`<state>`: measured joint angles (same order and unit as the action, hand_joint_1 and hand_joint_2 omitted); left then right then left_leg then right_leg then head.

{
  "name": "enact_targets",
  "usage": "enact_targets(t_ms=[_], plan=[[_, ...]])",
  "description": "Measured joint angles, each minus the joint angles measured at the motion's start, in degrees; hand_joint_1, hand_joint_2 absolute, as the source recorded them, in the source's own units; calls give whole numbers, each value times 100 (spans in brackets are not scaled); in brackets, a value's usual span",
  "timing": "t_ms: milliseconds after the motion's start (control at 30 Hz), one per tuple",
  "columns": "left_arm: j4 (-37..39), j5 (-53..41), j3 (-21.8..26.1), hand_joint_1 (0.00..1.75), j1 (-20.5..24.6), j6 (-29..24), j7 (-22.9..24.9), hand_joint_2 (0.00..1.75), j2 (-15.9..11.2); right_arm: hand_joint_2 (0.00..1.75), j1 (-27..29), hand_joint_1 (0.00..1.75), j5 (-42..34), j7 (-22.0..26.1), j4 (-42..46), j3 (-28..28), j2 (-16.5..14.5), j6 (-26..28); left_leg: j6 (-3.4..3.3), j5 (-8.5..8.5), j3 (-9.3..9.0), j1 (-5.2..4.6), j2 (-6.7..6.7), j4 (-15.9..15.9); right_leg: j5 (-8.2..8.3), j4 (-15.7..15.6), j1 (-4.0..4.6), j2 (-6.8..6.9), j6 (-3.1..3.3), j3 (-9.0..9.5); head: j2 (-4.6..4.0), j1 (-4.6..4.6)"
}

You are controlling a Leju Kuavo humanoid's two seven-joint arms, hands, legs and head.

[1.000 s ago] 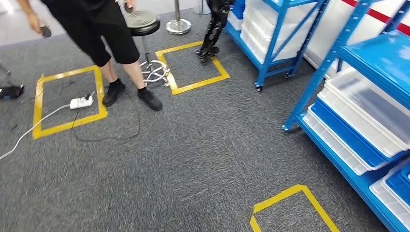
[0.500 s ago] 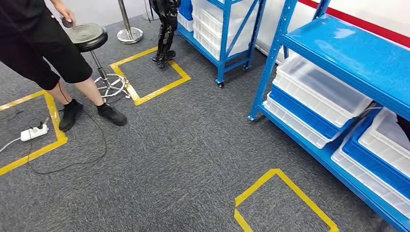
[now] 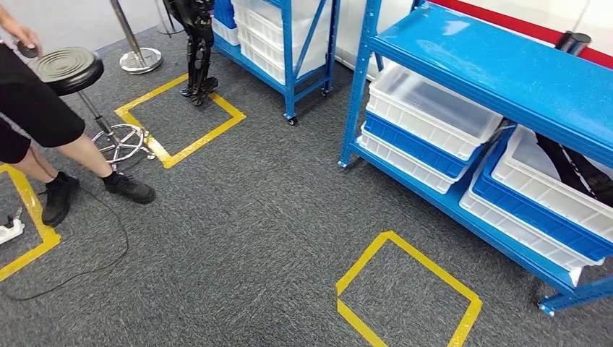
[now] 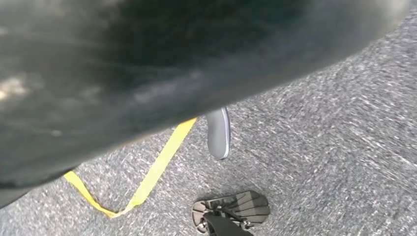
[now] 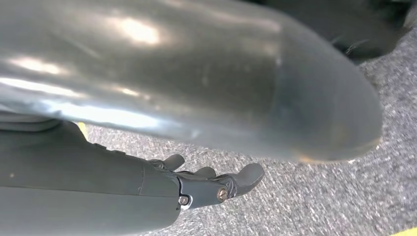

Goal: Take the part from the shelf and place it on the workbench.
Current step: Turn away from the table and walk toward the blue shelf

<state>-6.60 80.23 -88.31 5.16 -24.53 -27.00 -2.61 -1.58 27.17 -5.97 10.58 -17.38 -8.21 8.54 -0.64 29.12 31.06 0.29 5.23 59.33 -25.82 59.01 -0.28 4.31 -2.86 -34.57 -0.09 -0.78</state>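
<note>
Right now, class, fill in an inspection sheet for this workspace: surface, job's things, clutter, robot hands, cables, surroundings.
Surface: grey carpet with yellow tape squares; no workbench seen.
Job's things: blue shelf holding white and blue bins; dark parts lie in the right-hand bin.
Clutter: a dark cylinder behind the shelf.
Robot hands: right robot hand hangs over the carpet, holding nothing; of the left robot hand a grey tip shows, state unclear.
Cables: black cable on the carpet, power strip at the edge.
Surroundings: person, stool, second blue shelf, another robot's legs.
</note>
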Motion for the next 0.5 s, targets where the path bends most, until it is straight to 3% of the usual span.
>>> enact_targets(t_ms=[67,100,167,233,300,333,400,467,500], plan=[[0,20,0,0,11,-2,7,0,2,0,5,0,15,19,0,14,3,-1,64,31,-73,-1,118,-32,42,-38,23,-98,75,13,0,1],[0,22,0,0,20,-3,9,0,4,0,15,0,19,31,0,23,5,-1,97,57,-101,14,115,-30,53,-61,-3,-167,107,32,0,-1],[0,22,0,0,25,-6,12,0,7,0,23,0,21,45,0,40,9,-1,147,255,-29,42,-117,235,69,-108,-64,-300,184,97,0,-30],[-1,22,-1,0,7,-7,21,0,15,0,19,0,21,53,0,49,9,-1,164,608,289,57,-427,938,77,-118,-82,-439,243,124,0,-69],[-1,22,-1,0,-9,-6,39,0,26,0,18,0,21,69,0,51,11,-1,180,772,613,61,-521,1518,75,-114,-69,-609,260,133,0,-81],[-1,23,-1,0,-13,-7,46,0,29,0,21,0,22,81,0,51,15,-2,186,691,662,68,-534,1540,74,-111,-65,-698,260,140,0,-81],[0,27,-1,0,-14,-10,49,0,28,0,25,0,30,103,0,51,22,-10,196,261,473,113,-626,977,65,-98,-69,-879,247,161,0,-82],[0,31,-1,0,-13,-14,44,0,25,0,18,0,44,116,0,52,23,-23,211,-28,207,165,-880,306,47,-63,-54,-1030,202,140,0,-81],[0,30,-1,0,-7,-15,39,0,24,0,16,0,54,121,0,53,23,-27,207,-63,144,170,-977,127,46,-52,-51,-1089,166,111,0,-77]])
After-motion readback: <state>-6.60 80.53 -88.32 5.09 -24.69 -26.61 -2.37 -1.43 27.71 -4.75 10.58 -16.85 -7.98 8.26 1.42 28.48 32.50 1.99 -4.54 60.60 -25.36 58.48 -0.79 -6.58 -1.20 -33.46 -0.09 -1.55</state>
